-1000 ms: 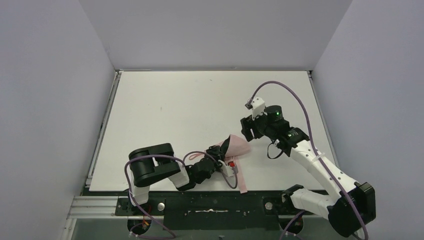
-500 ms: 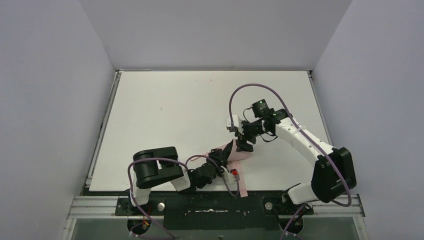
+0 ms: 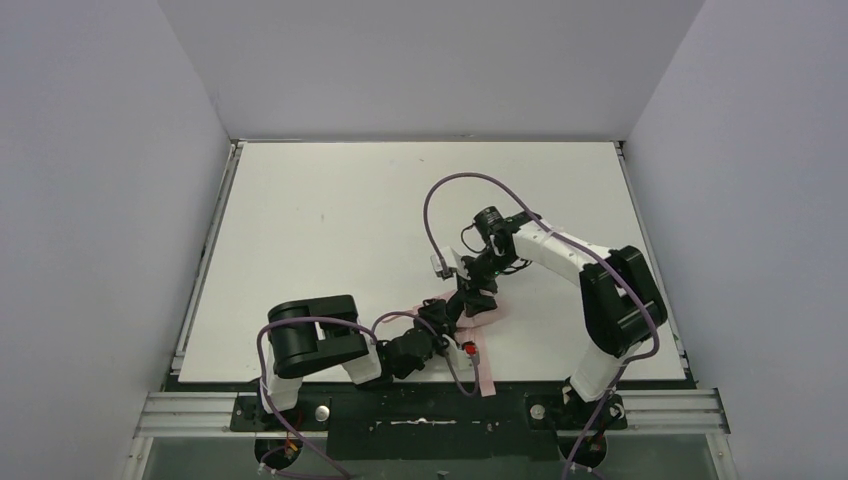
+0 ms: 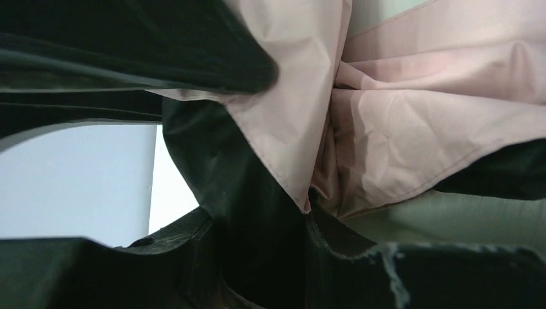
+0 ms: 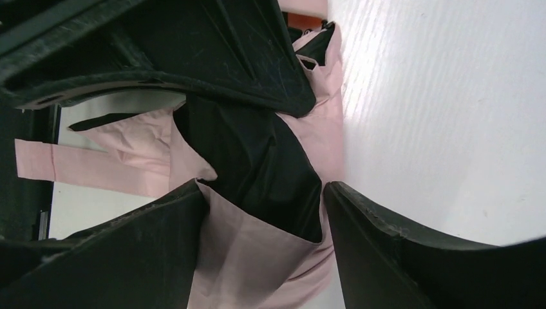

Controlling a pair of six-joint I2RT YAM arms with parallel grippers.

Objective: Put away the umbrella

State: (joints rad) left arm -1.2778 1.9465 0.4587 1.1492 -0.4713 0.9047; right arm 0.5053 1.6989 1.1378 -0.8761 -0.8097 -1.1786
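**Top view.** Shows the umbrella point(image 3: 478, 312) as a crumpled pink heap at about 6 o'clock on the table point(image 3: 330, 220), close to the near edge. Shows its strap point(image 3: 484, 372) trailing toward 5 o'clock, out to the table's lip. Finds the left gripper point(image 3: 440, 326) pushed into the heap from 8 o'clock and the right gripper point(image 3: 470, 296) set on it from 1 o'clock. Cannot settle either jaw setting at this range.

**Left wrist.** Fills with pale pink canopy folds from 1 to 3 o'clock and black lining through the centre, with dark finger bulk above and below. Cannot tell whether these jaws are clamped on cloth or merely buried in it.

**Right wrist.** Shows jaws apart, with the fingers point(image 5: 148, 257) at 7 and 5 o'clock straddling a fold of black lining and pink cloth. Nothing pinched yet. Picks out the strap as a flat pink band at 9 o'clock and bare table at 2 o'clock.

**Handling, by judgement.** Probably light, limp in the canopy, and stiff only along ribs and shaft. Thin ribs likely to bend if squeezed or twisted. Cloth likely to slide and bunch, so a poor hold. Better to grip the shaft or handle, hidden here under the folds. Then use the other gripper only to gather loose cloth toward it.
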